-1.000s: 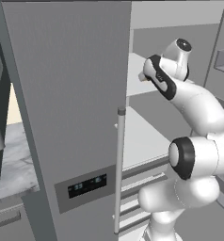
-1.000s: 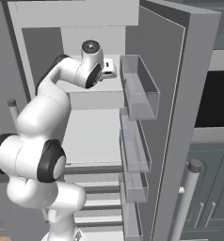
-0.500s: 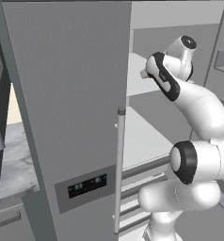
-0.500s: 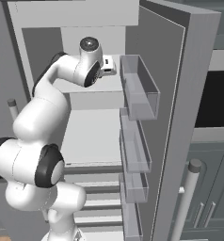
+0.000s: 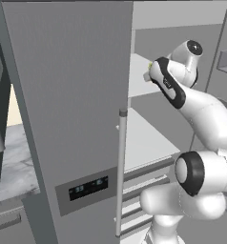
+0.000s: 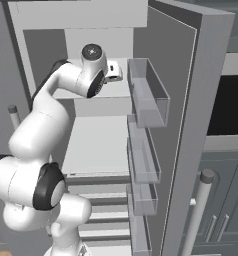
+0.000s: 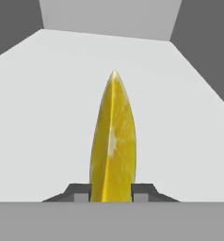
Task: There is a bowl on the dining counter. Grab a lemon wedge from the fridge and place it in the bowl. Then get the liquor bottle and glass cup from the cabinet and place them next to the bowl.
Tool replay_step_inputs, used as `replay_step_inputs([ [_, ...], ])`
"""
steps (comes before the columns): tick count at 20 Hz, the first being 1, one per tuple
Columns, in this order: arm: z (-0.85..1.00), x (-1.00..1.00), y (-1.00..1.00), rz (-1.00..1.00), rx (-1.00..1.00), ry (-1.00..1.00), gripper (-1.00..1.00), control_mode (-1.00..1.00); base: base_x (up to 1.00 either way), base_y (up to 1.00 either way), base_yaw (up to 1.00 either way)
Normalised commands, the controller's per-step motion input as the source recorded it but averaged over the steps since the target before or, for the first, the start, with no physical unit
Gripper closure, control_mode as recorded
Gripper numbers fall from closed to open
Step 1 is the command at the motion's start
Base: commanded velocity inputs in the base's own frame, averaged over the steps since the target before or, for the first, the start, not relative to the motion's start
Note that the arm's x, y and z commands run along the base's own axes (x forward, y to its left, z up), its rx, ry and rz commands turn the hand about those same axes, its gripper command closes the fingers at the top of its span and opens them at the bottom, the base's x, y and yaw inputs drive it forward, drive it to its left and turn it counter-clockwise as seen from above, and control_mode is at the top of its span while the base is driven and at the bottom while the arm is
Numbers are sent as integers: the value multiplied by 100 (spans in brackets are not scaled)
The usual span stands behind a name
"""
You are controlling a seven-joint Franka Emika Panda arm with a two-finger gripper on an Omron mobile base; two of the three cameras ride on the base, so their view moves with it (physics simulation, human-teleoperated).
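Note:
The fridge (image 5: 67, 95) stands with its right door (image 6: 191, 125) swung open, and my arm reaches onto its upper white shelf (image 7: 52, 103). In the hand view the lemon wedge (image 7: 113, 141), bright yellow and pointed, stands between the two dark finger tips (image 7: 81, 193). My gripper (image 7: 112, 194) is shut on it over the shelf. I cannot tell whether the wedge touches the shelf. From the left base view the gripper (image 5: 148, 74) is at the shelf's edge with a speck of yellow beside it. From the right, the gripper (image 6: 116, 75) is next to the top door bin.
Clear door bins (image 6: 148, 95) line the inside of the open door, close to the right of my hand. The shut left door carries a long bar handle (image 5: 120, 171) and a dark dispenser panel (image 5: 89, 187). A lower white shelf (image 6: 98, 142) and drawers lie beneath.
The wrist has shifted slightly to the right in the left base view. The base and fridge have stayed where they were.

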Motion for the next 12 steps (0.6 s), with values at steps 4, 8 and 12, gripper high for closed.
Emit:
replay_step_inputs([
  [4, 0, -56, -2, 0, 0, -5, 100, -100, 0, 0, 0],
  [8, 2, -91, -11, 0, 1, -12, 100, -100, 0, 0, 0],
  [12, 8, -100, -13, 0, 0, -9, 100, -100, 0, 0, 0],
])
